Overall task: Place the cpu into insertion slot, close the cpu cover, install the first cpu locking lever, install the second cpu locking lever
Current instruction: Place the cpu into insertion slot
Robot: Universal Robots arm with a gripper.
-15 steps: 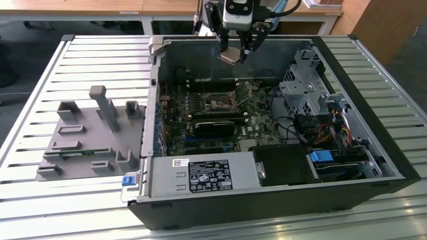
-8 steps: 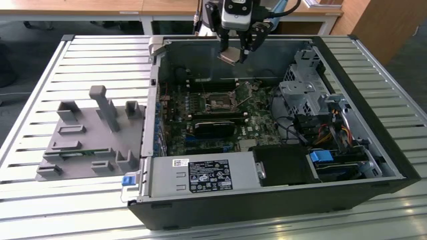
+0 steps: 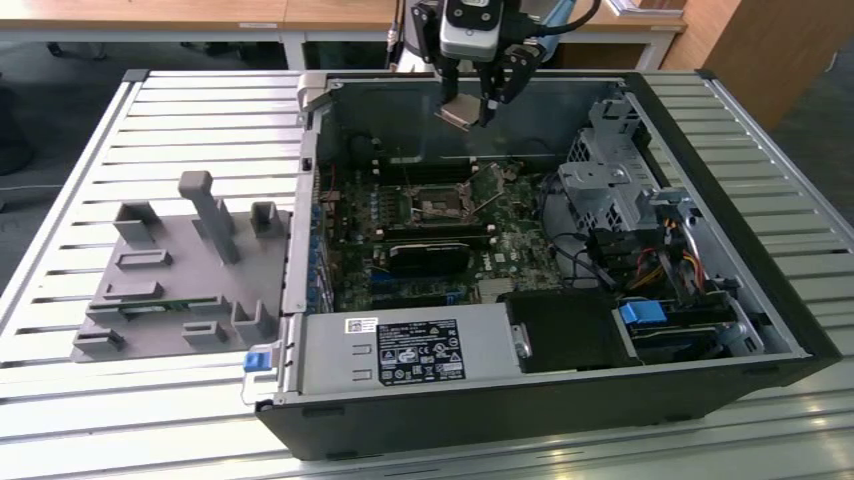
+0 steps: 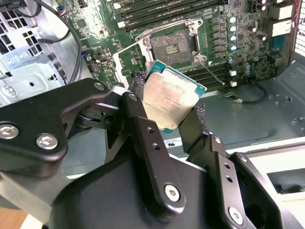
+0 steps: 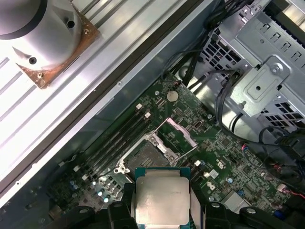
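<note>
Slatted table (image 3: 80, 130), desks (image 3: 160, 15) (end effector (image 4: 167, 102) w/ cpu (image 4: 172, 95))

Exterior view overlooks the case (image 3: 534, 425); both wrist views, close, share its socket (image 4: 171, 44) (image 5: 143, 155).

Bright light glares off the slatted table (image 3: 134, 440) in the exterior view — the computer case (image 3: 534, 420) lies shadowed inside, and the cpu (image 4: 170, 98) gleams on its metal top.

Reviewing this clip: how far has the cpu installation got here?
Nothing is installed yet. The gripper holds the cpu by its edges above the open case. The insertion slot is empty, the cpu cover stands open beside it, and a locking lever sticks out unlatched. Seating the cpu, closing the cover and both levers remain.
</note>
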